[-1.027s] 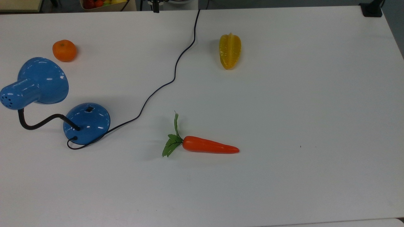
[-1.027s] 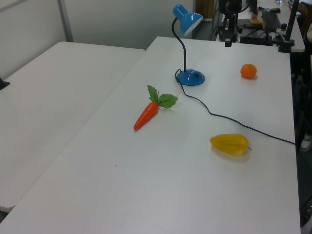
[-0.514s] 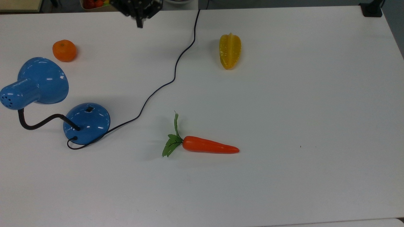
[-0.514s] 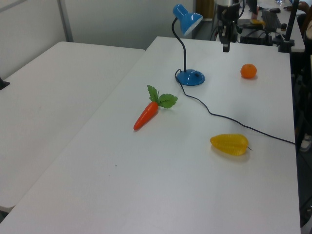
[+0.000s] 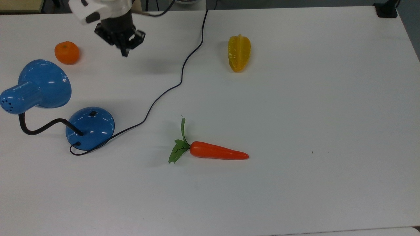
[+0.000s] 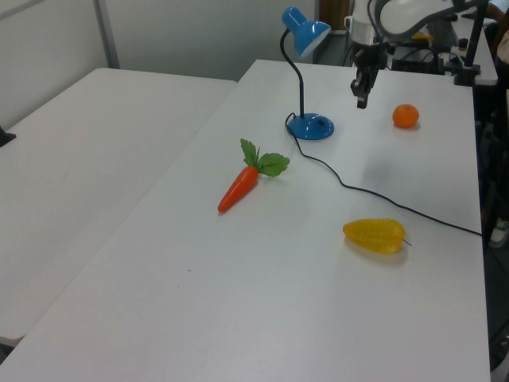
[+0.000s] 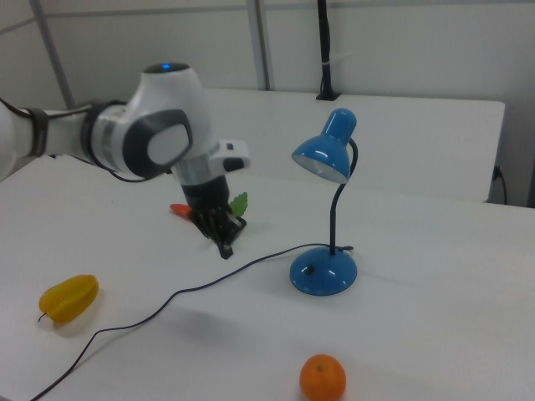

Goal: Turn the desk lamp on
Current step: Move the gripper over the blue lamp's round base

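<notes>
At the top view's left edge stands the desk lamp (image 5: 49, 105), its blue shade (image 5: 42, 83) bent over on the black gooseneck (image 5: 42, 127) and its domed base (image 5: 90, 127) resting on the white table (image 5: 311, 114), with the small black switch (image 5: 93, 113) on the upper part of the dome. The gripper (image 5: 125, 49) hangs above the table well apart from the base, near the orange (image 5: 67, 52) in the top view, its fingers pressed together to a narrow tip and holding nothing. To do this step well, I judge the arm should bring that closed tip straight down onto the switch, approaching from the side away from the gooseneck and shade, keeping off the cord (image 5: 164, 93) that trails past the base, and pressing lightly enough that the base does not slide. The carrot (image 5: 213, 151) and the yellow starfruit (image 5: 239, 53) lie well clear of the path. Compared with half a second ago, the gripper has come in from the table's far edge toward the lamp; the lamp, cord and fruit have not moved.
</notes>
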### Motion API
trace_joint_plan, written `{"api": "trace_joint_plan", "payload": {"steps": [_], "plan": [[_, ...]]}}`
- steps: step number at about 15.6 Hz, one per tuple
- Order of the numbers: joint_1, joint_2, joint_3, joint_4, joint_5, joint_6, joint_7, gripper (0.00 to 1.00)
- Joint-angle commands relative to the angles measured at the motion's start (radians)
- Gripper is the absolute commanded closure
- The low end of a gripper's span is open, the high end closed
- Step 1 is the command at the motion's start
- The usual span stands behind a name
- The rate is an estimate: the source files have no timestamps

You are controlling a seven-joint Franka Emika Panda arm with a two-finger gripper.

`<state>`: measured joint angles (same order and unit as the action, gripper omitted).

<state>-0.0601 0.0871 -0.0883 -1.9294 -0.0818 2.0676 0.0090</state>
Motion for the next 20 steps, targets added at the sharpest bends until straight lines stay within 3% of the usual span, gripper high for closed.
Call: {"api": "trace_joint_plan", "payload": {"steps": [1,13,20], "plan": [[-0.039,0.083,-0.002,-0.016,0.013,0.176,0.039,1.0],[-0.121,0.27,-0.002,0.021,-0.001,0.621,0.023,1.0],[-0.136,0.338,-0.001,0.09,-0.001,0.632,-0.021,1.0]]}}
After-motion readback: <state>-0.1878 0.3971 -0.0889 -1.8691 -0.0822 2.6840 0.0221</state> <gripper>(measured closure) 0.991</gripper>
